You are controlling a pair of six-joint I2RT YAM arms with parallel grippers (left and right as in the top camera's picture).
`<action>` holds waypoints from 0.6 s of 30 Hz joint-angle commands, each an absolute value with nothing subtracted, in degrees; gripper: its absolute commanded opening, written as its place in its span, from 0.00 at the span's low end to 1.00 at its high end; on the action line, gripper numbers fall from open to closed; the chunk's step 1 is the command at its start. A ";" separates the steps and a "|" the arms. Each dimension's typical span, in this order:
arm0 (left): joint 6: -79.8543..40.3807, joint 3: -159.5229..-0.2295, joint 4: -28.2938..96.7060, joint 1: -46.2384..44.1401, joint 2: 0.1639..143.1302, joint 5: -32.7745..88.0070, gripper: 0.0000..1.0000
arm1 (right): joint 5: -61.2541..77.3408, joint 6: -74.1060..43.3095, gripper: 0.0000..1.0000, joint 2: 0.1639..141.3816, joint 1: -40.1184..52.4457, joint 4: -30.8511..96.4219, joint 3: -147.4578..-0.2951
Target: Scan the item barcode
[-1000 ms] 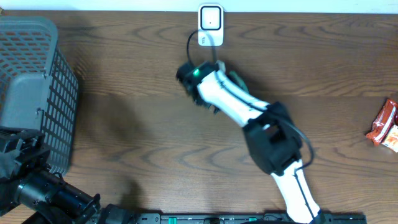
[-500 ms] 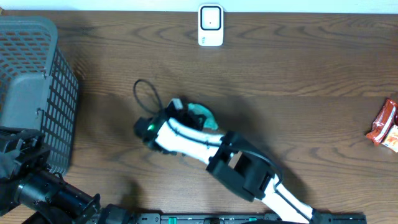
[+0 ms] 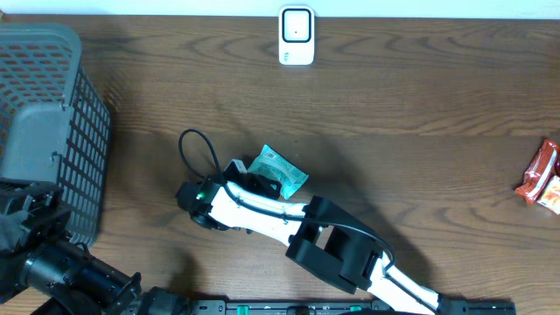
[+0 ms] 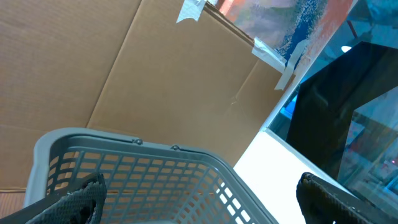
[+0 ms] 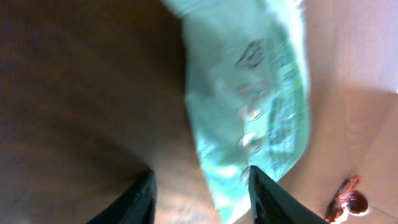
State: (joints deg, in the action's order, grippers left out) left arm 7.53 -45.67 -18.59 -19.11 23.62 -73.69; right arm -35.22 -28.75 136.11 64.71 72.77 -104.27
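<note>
Mint-green printed packet [image 3: 280,172] lies askew near the middle of the worktop [image 3: 437,105]; white barcode scanner [image 3: 297,35] sits well apart at the far edge

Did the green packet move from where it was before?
Yes. The green packet went away from the white scanner, down and a little left in the overhead view.

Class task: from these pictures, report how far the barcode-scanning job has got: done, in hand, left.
Probably done: the pale green plastic packet, up by the small white scanner a second ago, now lies mid-table. In hand: the right fingers stand apart around it, releasing. Left: the red snack packet at the right edge looks untouched; the left fingers wait open by the grey mesh basket.
</note>
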 commanded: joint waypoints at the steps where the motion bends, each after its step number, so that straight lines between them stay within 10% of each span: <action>1: 7.86 -46.09 -18.87 -18.83 23.20 -74.24 0.98 | -25.04 -29.71 0.49 134.19 64.58 74.67 -108.86; 18: 7.86 -46.09 -18.87 -18.83 23.20 -74.24 0.98 | -22.04 -19.66 0.99 129.03 53.78 78.00 -115.09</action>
State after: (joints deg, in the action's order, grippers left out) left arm 7.53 -45.67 -18.59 -19.11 23.62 -73.69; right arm -19.16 -20.40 128.51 52.38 78.59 -116.88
